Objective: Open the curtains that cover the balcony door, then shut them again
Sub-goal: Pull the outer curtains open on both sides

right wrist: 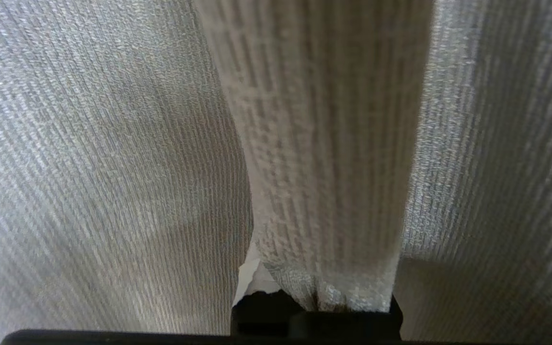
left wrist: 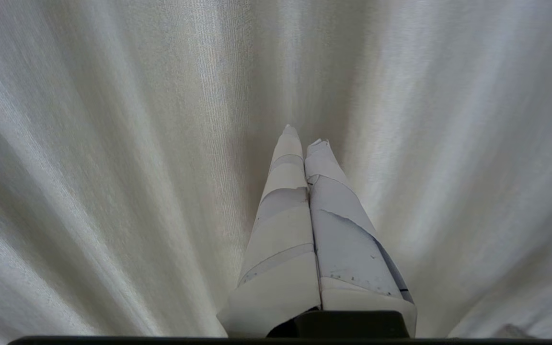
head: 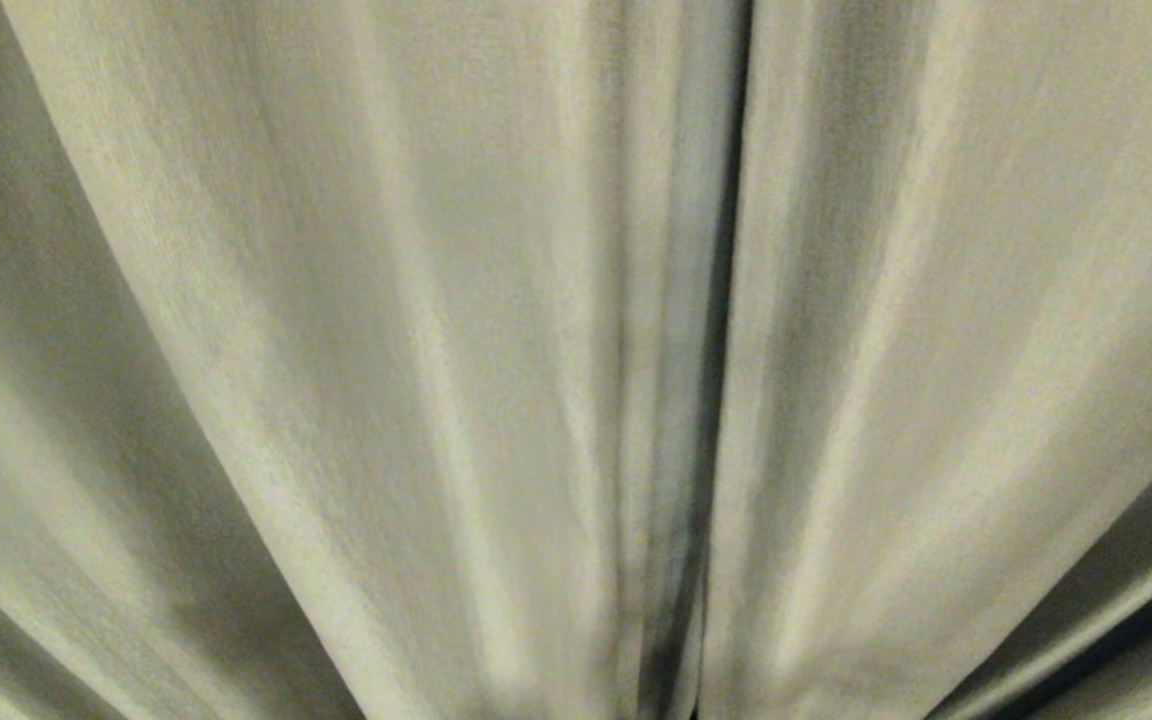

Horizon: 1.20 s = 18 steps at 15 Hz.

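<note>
1. the curtains (head: 496,330) fill the whole head view, two cream woven panels whose hemmed edges meet at a dark vertical seam just right of centre; they hang drawn together.
2. the left gripper (left wrist: 304,136) has its white fingers (left wrist: 285,225) pressed together with nothing between them, the tips close to the folds of the fabric.
3. the right gripper (right wrist: 276,282) is buried in the cloth: a fold drapes over it, hiding most of the fingers, and it is closed.

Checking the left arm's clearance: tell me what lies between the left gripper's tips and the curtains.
Nothing. In the left wrist view the shut left gripper points at the curtains with only bare fabric ahead; whether the tips touch it cannot be told.
</note>
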### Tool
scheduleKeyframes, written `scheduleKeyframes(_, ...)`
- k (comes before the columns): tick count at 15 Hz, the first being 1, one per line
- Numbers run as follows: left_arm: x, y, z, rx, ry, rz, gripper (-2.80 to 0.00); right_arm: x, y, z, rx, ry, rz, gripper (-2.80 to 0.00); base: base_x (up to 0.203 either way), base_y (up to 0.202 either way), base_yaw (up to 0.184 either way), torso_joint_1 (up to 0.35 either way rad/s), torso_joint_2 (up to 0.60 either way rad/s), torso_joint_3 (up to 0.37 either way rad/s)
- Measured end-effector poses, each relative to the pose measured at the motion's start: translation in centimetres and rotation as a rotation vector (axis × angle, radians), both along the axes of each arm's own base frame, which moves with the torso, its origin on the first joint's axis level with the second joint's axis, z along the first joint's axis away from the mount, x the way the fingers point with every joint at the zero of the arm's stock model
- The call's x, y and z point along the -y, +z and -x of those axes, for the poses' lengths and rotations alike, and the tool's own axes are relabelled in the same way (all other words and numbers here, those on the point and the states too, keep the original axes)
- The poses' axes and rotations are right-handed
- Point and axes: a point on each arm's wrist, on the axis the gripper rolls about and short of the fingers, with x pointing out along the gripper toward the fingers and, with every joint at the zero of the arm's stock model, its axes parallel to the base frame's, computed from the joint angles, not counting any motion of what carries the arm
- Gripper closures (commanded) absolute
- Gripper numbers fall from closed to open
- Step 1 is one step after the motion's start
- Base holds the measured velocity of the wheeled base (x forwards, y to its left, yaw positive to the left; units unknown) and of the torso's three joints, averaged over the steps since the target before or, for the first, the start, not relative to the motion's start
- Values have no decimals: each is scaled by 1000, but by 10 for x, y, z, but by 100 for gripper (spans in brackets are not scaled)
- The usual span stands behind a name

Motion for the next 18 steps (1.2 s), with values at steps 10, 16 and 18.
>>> scheduleKeyframes(10, 0, 0, 0, 0, 0, 0, 0, 45, -23, 12, -47, -62, -45, 0, 0, 0, 0, 0, 0, 0)
scheduleKeyframes(16, 0, 0, 0, 0, 0, 0, 0, -21, -10, 9, -83, 239, -8, 0, 0, 0, 0, 0, 0, 0)
scheduleKeyframes(18, 0, 0, 0, 0, -1, 0, 0, -55, -7, 10, -89, 357, 12, 0, 0, 0, 0, 0, 0, 0)
